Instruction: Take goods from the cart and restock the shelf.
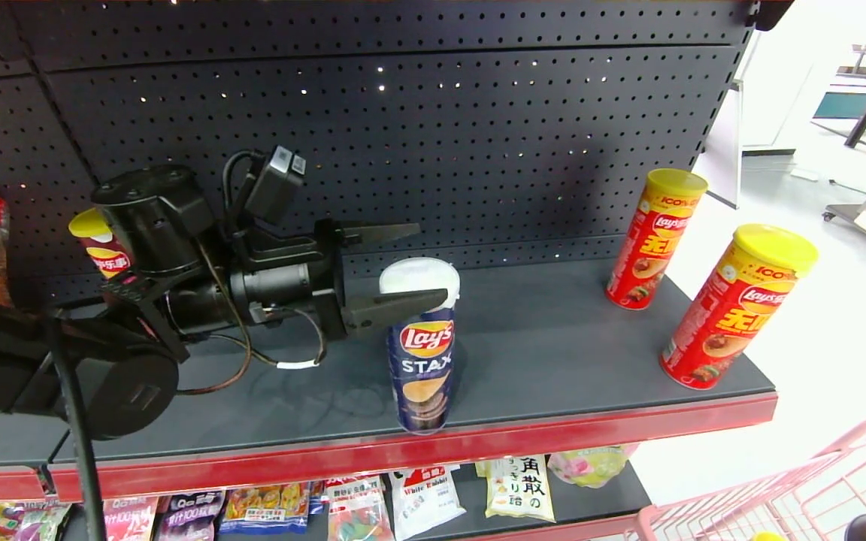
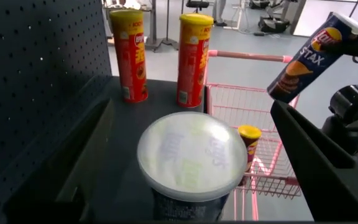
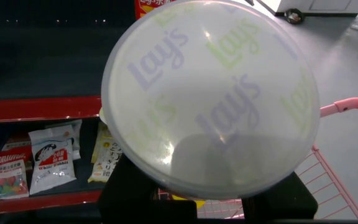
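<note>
Shelf (image 1: 553,338) dark, pegboard behind | blue can (image 1: 422,353) upright near front edge | left gripper (image 1: 431,260) jaws apart around its top | right gripper (image 3: 207,196) clamped on second blue can (image 2: 303,56) near cart (image 1: 816,481) | two red cans (image 1: 655,240) at shelf's right end

Grey shelf (image 1: 553,353) with red front lip. Standing on it: blue can (image 1: 422,361) mid near edge, red can (image 1: 655,239) far right, second red can (image 1: 737,308) near-right corner.

Navy can (image 2: 303,59) white-lidded, red cans (image 2: 129,59) yellow-lidded, pink cart (image 2: 247,57), black pegboard (image 2: 30,74)
</note>
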Available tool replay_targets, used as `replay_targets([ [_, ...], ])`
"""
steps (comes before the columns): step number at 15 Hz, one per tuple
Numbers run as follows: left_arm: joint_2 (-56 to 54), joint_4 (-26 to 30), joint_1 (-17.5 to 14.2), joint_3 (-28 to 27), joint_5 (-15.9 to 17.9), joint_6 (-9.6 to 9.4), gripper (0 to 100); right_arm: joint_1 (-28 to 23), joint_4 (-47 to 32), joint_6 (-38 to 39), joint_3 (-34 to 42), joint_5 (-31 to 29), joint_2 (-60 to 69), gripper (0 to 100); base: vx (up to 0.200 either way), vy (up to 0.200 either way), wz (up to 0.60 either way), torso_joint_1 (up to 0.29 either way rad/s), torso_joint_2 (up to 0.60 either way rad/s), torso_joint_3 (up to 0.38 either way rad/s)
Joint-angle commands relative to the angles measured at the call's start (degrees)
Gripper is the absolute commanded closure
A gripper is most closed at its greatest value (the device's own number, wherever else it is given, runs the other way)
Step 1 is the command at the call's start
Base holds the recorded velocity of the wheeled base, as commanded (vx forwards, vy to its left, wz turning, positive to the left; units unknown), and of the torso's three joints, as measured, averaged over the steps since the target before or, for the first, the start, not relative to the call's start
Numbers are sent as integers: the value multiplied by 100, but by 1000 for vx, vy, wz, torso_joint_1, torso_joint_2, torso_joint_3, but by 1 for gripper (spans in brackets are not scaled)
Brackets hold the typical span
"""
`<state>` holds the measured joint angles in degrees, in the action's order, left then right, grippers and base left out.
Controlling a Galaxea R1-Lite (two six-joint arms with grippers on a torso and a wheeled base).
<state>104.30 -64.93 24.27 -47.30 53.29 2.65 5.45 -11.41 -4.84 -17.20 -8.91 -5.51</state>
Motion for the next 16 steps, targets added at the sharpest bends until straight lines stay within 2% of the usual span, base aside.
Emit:
replay_targets([
  [1,-182,-2,-63,-25,-2,61,0,0,-2,1,15,3,-11,100,0,0,0,0,0,0],
  [3,-323,6,-80,-16,-284,131,0,0,-2,1,68,3,-11,100,0,0,0,0,0,0],
  [5,-507,15,-80,1,-1620,131,0,0,-2,-8,68,3,-11,100,0,0,0,0,0,0],
  [6,-551,24,-80,10,-2094,140,0,0,-2,-8,59,3,-11,100,0,0,0,0,0,0],
  [7,-701,94,-89,10,-3087,140,0,9,-2,-8,41,21,-29,100,0,0,0,0,0,0],
  [8,-885,349,-116,54,-3738,140,0,9,-2,-8,33,47,-64,100,0,0,0,0,0,0],
  [9,-1237,938,-168,19,-4318,131,0,9,-2,-26,15,65,-117,100,0,0,0,0,0,0],
  [10,-1562,1571,-212,-25,-4617,131,0,9,-2,-105,-3,65,-161,100,0,0,0,0,0,0],
  [11,-2160,2757,-327,-60,-4748,122,0,18,-2,-281,-64,74,-275,100,0,0,0,0,0,0],
  [12,-2749,3918,-397,-51,-4740,96,0,9,-2,-395,-152,74,-442,100,0,0,0,0,0,0],
  [13,-3267,4849,-406,-25,-4731,96,0,0,-2,-483,-240,74,-644,100,0,0,0,0,0,0],
  [14,-3970,6132,-397,1,-4687,96,0,-18,-2,-650,-380,3,-899,100,0,0,0,0,0,0],
  [15,-4577,7073,-397,10,-4555,96,0,-62,-2,-808,-451,47,-1066,100,0,0,0,0,0,0],
  [16,-5087,7741,-397,45,-4432,96,0,0,42,-826,-389,162,-1189,100,0,0,0,0,0,0],
])
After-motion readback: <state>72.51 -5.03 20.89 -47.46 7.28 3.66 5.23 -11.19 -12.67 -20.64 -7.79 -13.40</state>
